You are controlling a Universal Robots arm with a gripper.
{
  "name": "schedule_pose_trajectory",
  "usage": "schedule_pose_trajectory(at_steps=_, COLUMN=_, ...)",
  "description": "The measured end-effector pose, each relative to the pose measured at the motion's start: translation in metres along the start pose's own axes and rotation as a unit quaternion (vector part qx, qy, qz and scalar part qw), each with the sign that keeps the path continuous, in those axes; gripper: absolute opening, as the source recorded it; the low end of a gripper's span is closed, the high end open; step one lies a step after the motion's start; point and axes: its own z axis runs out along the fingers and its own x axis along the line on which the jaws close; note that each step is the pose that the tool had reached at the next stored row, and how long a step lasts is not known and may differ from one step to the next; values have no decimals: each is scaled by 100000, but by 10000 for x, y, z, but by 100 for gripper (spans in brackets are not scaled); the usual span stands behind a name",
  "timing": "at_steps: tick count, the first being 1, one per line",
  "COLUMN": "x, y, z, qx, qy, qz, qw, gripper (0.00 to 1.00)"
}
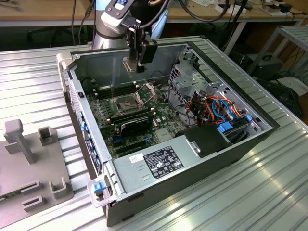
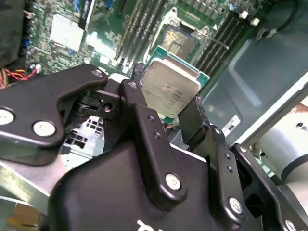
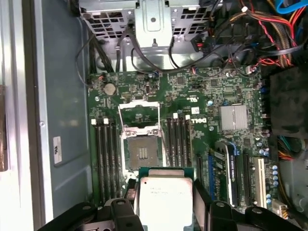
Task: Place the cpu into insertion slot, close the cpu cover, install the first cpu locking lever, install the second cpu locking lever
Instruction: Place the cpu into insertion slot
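Observation:
My gripper hangs above the open computer case, shut on the cpu, a small flat chip with a silvery top. In both wrist views the cpu sits between my two black fingers, clear of the green motherboard below. The insertion slot lies bare with its dark centre showing. The cpu cover stands swung open at the slot's far edge. The held chip is beside the slot rather than over it, and well above it.
Black memory sticks flank the slot on both sides. A metal drive cage and coloured cables fill the case's other end, and a labelled power supply lies along its near side. A square heat sink sits on the board. A grey fixture stands at the exterior view's left.

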Motion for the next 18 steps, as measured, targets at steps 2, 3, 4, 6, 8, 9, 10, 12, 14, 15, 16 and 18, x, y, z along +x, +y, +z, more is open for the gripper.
schedule_pose_trajectory(at_steps=2, x=100, y=-1, z=5, qx=-6, qy=8, qz=-54, qw=100000, gripper=55)
schedule_pose_trajectory(at_steps=3, x=127, y=0, z=7, qx=-3, qy=8, qz=-83, qw=100000, gripper=55)
schedule_pose_trajectory(at_steps=4, x=150, y=0, z=9, qx=0, qy=4, qz=-109, qw=100000, gripper=55)
schedule_pose_trajectory(at_steps=6, x=200, y=-3, z=14, qx=-4, qy=10, qz=-194, qw=100000, gripper=55)
schedule_pose_trajectory(at_steps=8, x=231, y=-4, z=20, qx=-7, qy=15, qz=-271, qw=100000, gripper=55)
schedule_pose_trajectory(at_steps=9, x=253, y=-5, z=24, qx=-11, qy=19, qz=-330, qw=99999, gripper=55)
schedule_pose_trajectory(at_steps=10, x=273, y=-5, z=26, qx=-10, qy=20, qz=-375, qw=99999, gripper=55)
schedule_pose_trajectory(at_steps=12, x=310, y=-7, z=32, qx=-11, qy=19, qz=-439, qw=99999, gripper=55)
schedule_pose_trajectory(at_steps=14, x=336, y=-9, z=37, qx=-10, qy=22, qz=-474, qw=99999, gripper=55)
schedule_pose_trajectory(at_steps=15, x=352, y=-10, z=40, qx=-12, qy=22, qz=-497, qw=99999, gripper=55)
schedule_pose_trajectory(at_steps=16, x=369, y=-11, z=44, qx=-15, qy=27, qz=-526, qw=99999, gripper=55)
schedule_pose_trajectory(at_steps=18, x=398, y=-12, z=49, qx=-14, qy=24, qz=-580, qw=99998, gripper=55)
